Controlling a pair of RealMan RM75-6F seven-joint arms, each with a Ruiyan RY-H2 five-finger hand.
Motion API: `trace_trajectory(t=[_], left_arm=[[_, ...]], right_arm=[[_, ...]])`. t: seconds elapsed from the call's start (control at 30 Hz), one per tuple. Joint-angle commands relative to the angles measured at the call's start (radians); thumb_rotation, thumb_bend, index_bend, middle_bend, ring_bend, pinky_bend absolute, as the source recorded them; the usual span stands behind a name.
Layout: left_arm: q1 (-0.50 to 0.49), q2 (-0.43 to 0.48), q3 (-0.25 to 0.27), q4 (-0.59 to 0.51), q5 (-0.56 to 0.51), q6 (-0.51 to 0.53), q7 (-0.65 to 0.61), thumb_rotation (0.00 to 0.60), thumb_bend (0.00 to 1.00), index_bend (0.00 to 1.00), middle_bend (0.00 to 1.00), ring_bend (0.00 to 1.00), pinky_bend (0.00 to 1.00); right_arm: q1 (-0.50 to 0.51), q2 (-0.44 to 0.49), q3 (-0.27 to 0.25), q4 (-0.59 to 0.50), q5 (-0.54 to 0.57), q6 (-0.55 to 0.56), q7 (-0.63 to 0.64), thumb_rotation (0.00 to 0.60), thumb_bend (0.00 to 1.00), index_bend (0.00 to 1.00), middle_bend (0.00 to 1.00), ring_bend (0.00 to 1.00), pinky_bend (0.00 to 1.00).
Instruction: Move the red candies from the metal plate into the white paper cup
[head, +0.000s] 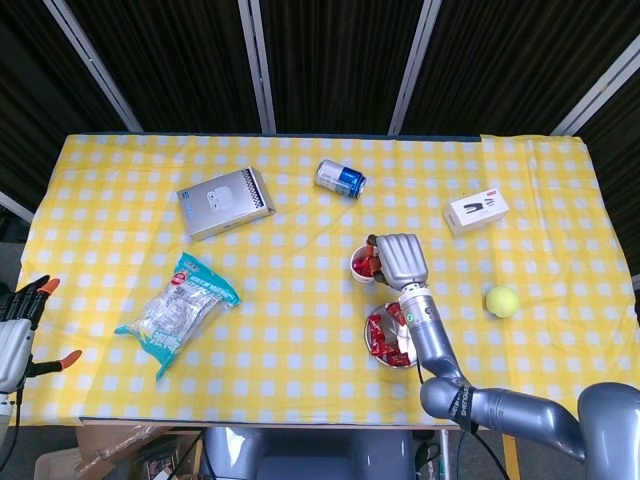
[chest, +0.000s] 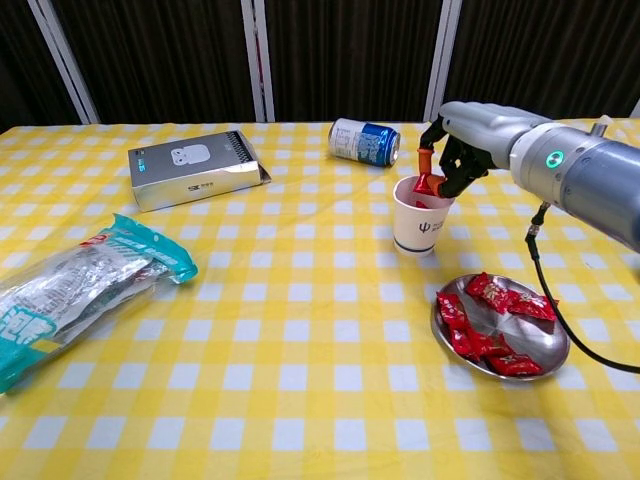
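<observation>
Fingers (chest: 438, 160) of the right hand (chest: 462, 140) pinch a red candy (chest: 423, 185) above the white paper cup (chest: 421, 217).

cup (chest: 421, 216) behind plate (chest: 545, 350), can (chest: 364, 141) behind cup, box (chest: 194, 167) far left, bag (chest: 75, 289) front left

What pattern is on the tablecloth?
Yellow and white checks on the tablecloth, clearest in the chest view.

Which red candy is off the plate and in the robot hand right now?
The one pinched by the right robot hand above the white paper cup; the others lie in the metal plate and in the cup.
</observation>
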Motion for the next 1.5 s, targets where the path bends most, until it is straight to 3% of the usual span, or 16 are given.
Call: trace_trajectory(t=[0.03,0.27,0.53,0.67,0.9,1.27,1.5], left_arm=[[0.0,0.001,-0.001,-0.002,-0.003,0.001,0.001,0.6,0.04,0.0,0.0,0.0,0.0],[0.003,0.001,0.0,0.001,0.0,0.005,-0.001,0.6,0.04,0.0,0.0,0.0,0.0],[0.006,-0.002,-0.001,0.004,0.006,0.016,0.001,0.6,0.04,0.0,0.0,0.0,0.0],[0.008,-0.005,0.0,0.006,0.012,0.022,0.001,0.6,0.04,0.0,0.0,0.0,0.0],[0.012,-0.012,-0.001,0.011,0.025,0.042,0.008,0.6,0.04,0.0,0.0,0.0,0.0],[0.019,-0.02,0.002,0.019,0.038,0.059,0.007,0.6,0.04,0.0,0.0,0.0,0.0],[0.019,-0.024,0.002,0.018,0.04,0.059,0.019,0.6,0.04,0.0,0.0,0.0,0.0]], right_arm=[[0.007,-0.009,-0.005,0.018,0.002,-0.004,0.008,0.6,0.55,0.48,0.83,0.84,0.95],[0.001,0.005,-0.013,-0.012,-0.005,0.022,0.004,0.6,0.42,0.35,0.83,0.84,0.95],[-0.041,0.06,-0.043,-0.137,-0.044,0.088,-0.001,0.6,0.4,0.34,0.83,0.84,0.95],[-0.086,0.11,-0.089,-0.247,-0.092,0.133,0.002,0.6,0.32,0.34,0.83,0.84,0.95],[-0.167,0.167,-0.183,-0.355,-0.16,0.196,0.011,0.6,0.31,0.34,0.83,0.84,0.95],[-0.262,0.176,-0.269,-0.324,-0.14,0.212,0.055,0.6,0.31,0.37,0.83,0.84,0.95],[-0.281,0.135,-0.27,-0.256,-0.134,0.192,0.087,0.6,0.31,0.37,0.83,0.84,0.95]])
